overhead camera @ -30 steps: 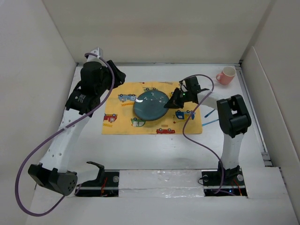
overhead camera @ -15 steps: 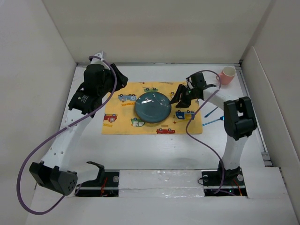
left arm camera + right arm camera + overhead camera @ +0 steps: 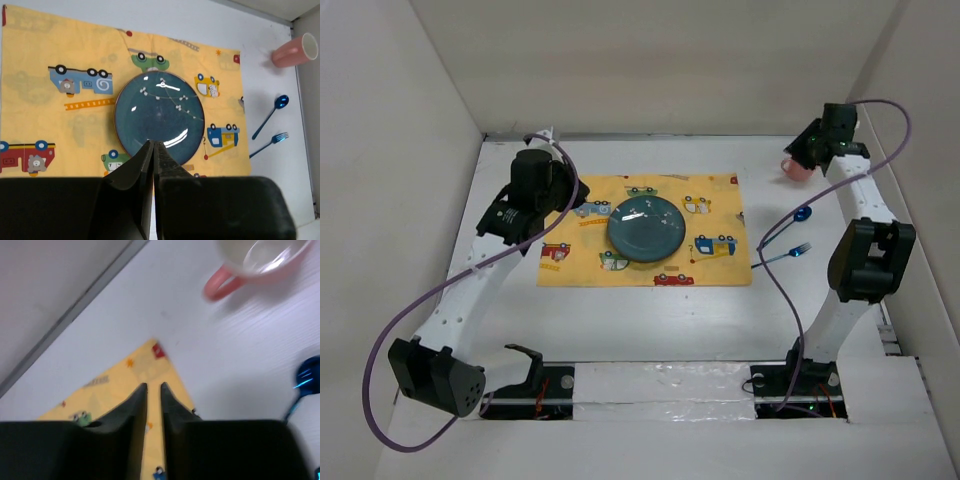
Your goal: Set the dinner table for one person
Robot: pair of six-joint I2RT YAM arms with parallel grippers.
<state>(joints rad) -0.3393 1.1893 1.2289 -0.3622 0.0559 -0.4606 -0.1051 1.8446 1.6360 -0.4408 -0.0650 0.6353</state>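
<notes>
The white dinner table (image 3: 650,320) carries a yellow car-patterned mat (image 3: 720,195) with a dark blue plate (image 3: 646,230) in its middle. My left gripper (image 3: 570,195) hovers over the mat's left part, shut and empty; in its wrist view the gripper (image 3: 153,143) points at the plate (image 3: 159,117). My right gripper (image 3: 807,152) is raised at the back right, over a pink cup (image 3: 798,170). Its fingers (image 3: 140,400) stand a little apart with nothing between them. The cup (image 3: 260,260) lies ahead of them.
A blue spoon (image 3: 790,225) and a blue fork (image 3: 785,255) lie on the table right of the mat. Beige walls close in the table at the back and sides. The right arm's cable (image 3: 765,270) hangs over the fork and spoon.
My right gripper has let go at the plate's right edge and swung up to the back right corner by the cup. The left gripper has shut and shifted slightly.
</notes>
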